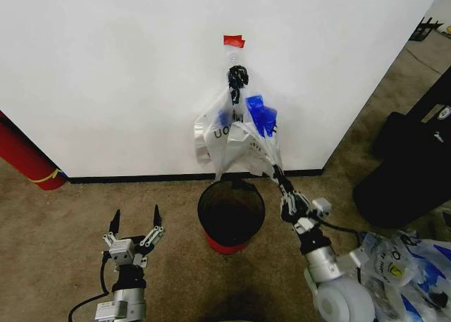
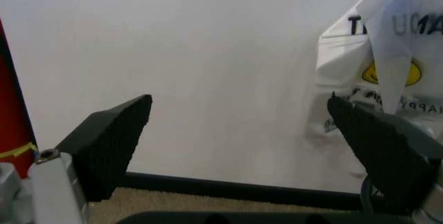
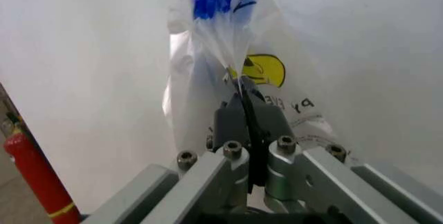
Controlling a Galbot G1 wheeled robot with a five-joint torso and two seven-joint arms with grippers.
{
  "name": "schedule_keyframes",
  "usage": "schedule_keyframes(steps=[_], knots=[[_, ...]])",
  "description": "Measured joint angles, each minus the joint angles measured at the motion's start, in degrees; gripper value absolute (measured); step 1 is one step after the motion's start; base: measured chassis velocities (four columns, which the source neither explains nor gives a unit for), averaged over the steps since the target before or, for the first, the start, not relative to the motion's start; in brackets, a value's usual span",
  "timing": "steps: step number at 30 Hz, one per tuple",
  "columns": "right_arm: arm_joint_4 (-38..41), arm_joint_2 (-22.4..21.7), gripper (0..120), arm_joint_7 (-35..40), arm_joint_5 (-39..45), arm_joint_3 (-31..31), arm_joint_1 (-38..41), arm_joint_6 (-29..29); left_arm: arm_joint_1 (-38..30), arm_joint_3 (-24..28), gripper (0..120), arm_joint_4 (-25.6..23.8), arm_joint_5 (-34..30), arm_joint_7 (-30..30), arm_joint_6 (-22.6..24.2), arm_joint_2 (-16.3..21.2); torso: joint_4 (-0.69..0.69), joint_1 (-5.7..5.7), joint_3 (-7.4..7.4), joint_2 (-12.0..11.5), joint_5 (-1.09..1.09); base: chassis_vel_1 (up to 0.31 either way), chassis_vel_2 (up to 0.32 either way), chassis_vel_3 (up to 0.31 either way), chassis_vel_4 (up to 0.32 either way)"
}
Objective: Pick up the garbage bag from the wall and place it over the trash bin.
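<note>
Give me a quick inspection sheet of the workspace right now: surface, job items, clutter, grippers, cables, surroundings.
Surface: brown carpet floor, bare in front of the wall.
Job's things: garbage bag hangs on the white wall below red tape; black mesh trash bin stands directly under it, unlined.
Clutter: more smiley bags heaped on the floor at right.
Grippers: right gripper shut on the garbage bag's lower edge; left gripper open, low, left of the bin.
Cables: black cable by the left arm.
Surroundings: red cylinder at left, bulky black object at right.
</note>
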Motion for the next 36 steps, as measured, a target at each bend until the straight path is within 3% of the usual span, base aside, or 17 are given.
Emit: schedule_keyframes(steps=[11, 17, 36], knots=[[0.7, -0.8, 0, 0.1, -5.6, 0.8, -6.2, 3.8, 0.7, -0.7, 100, -0.6, -1.4, 0.0, -0.9, 1.0, 0.0, 0.0, 0.0, 0.0, 0.0, 0.0, 0.0, 0.0, 0.0], [-0.8, -0.6, 0, -1.3, -10.5, 2.0, -11.7, 9.2, 0.7, -1.1, 100, -0.7, -2.0, -0.1, -1.2, 1.4, 0.0, 0.01, 0.0, 0.0, 0.0, 0.0, 0.0, 0.0, 0.0], [-7.2, -0.6, 0, -4.5, -14.2, 6.4, -14.7, 19.8, -0.6, -0.3, 100, 0.4, -1.5, 0.0, -0.4, 1.0, 0.0, 0.0, 0.0, 0.0, 0.0, 0.0, 0.0, 0.0, 0.0]])
